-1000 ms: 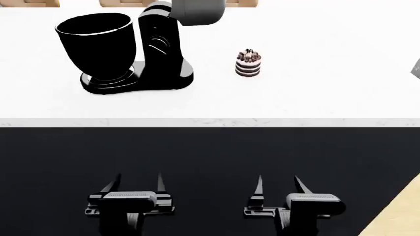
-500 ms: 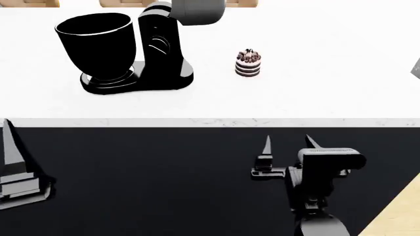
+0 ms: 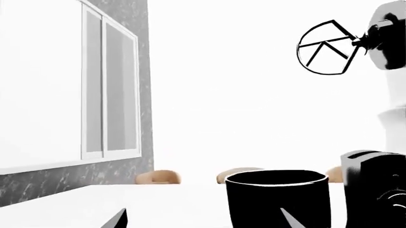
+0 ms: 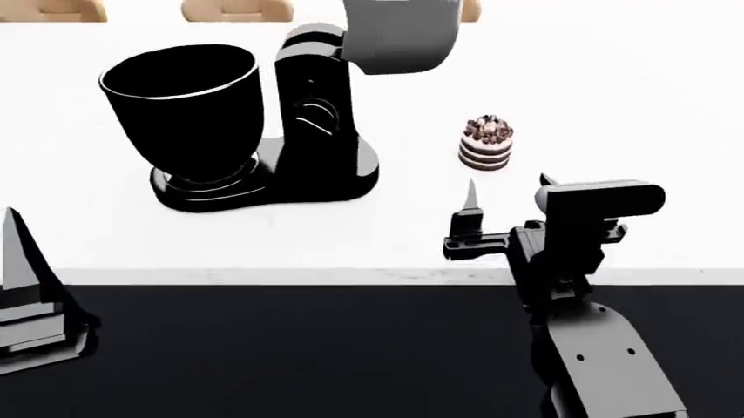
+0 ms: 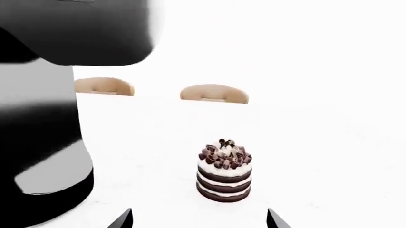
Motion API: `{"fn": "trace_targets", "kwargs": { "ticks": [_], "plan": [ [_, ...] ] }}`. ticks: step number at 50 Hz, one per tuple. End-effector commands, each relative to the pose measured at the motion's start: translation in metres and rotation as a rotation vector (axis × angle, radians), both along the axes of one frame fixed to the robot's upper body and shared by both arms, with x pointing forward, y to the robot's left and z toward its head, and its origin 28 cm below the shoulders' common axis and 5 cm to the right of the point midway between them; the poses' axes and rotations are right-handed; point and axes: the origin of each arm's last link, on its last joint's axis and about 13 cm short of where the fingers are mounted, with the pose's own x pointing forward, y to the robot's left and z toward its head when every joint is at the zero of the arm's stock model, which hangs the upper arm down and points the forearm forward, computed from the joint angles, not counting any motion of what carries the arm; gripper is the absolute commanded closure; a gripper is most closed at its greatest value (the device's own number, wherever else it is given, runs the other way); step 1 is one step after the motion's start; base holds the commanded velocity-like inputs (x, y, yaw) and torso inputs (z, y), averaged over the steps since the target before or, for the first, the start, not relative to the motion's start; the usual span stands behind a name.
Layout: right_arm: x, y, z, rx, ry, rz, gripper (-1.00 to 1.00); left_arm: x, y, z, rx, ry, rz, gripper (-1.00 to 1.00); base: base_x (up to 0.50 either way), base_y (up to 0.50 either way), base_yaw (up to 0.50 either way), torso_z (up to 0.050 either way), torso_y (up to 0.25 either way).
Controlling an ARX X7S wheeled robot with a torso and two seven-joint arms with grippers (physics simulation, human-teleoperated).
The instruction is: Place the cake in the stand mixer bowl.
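The cake (image 4: 486,142) stands on the white counter, to the right of the black stand mixer (image 4: 314,131). The stand mixer bowl (image 4: 180,104) sits on the mixer's base at the left, glossy black with a pale rim. My right gripper (image 4: 507,185) is open just inside the counter's front edge, a short way in front of the cake and apart from it. In the right wrist view the cake (image 5: 224,171) stands beyond the open gripper (image 5: 199,221). My left gripper (image 4: 10,218) is at the lower left, below the counter edge. In the left wrist view it (image 3: 203,221) is open, facing the bowl (image 3: 277,199).
The mixer's grey head (image 4: 402,35) is tilted up above the base, its whisk (image 3: 326,47) in the air. The mixer body (image 5: 38,118) stands close beside the cake. Wooden chair backs (image 5: 214,93) line the counter's far edge. The counter's front edge (image 4: 291,276) crosses below the right gripper.
The right gripper has risen and moved forward over the counter's front edge toward the cake. The head view has shifted, so the counter looks nearer. The left gripper stays at the lower left.
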Motion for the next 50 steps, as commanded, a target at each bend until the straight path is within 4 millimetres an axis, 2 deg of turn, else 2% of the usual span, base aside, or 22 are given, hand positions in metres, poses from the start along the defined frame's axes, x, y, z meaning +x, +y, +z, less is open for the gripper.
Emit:
{"fn": "trace_targets", "kwargs": {
  "ticks": [1, 4, 12, 22, 28, 35, 39, 47, 50],
  "plan": [
    [-0.003, -0.004, 0.008, 0.015, -0.017, -0.004, -1.0, -0.001, -0.002, 0.0, -0.008, 0.013, 0.0, -1.0, 0.0, 0.5, 0.0, 0.0, 0.0],
    [-0.003, -0.005, 0.008, 0.031, -0.016, 0.001, -1.0, -0.001, -0.002, 0.0, -0.008, 0.015, 0.001, -1.0, 0.06, 0.37, 0.0, 0.0, 0.0],
    [-0.004, -0.009, 0.01, 0.079, -0.04, -0.013, -1.0, 0.0, -0.002, -0.002, -0.007, 0.022, 0.0, -1.0, 0.47, -0.31, 0.0, 0.0, 0.0],
    [-0.005, -0.008, 0.008, 0.077, -0.047, 0.0, -1.0, 0.0, -0.002, -0.003, -0.011, 0.024, 0.0, -1.0, 0.12, 0.0, 0.0, 0.0, 0.002],
    [-0.006, -0.009, 0.01, 0.06, -0.049, -0.018, -1.0, 0.0, -0.002, -0.003, -0.011, 0.026, -0.002, -1.0, 0.0, 0.5, 0.0, 0.0, 0.0],
    [-0.006, -0.009, 0.01, 0.075, -0.046, -0.015, -1.0, 0.001, -0.002, -0.004, -0.013, 0.03, -0.003, -1.0, 0.0, 0.0, 0.0, 0.0, 0.0],
    [-0.004, -0.01, 0.01, 0.072, -0.057, -0.019, -1.0, 0.001, -0.003, -0.004, -0.012, 0.03, -0.002, -1.0, 0.48, -0.03, 0.0, 0.0, 0.0],
    [0.002, -0.014, 0.021, 0.047, 0.043, -0.054, -1.0, 0.001, -0.002, -0.004, -0.009, 0.031, 0.001, -1.0, 0.0, 0.0, 0.0, 0.0, 0.0],
    [0.011, -0.019, 0.021, 0.037, 0.09, -0.085, -1.0, 0.001, -0.002, -0.005, -0.009, 0.035, 0.0, -1.0, 0.0, 0.0, 0.0, 0.0, 0.0]
  ]
}}
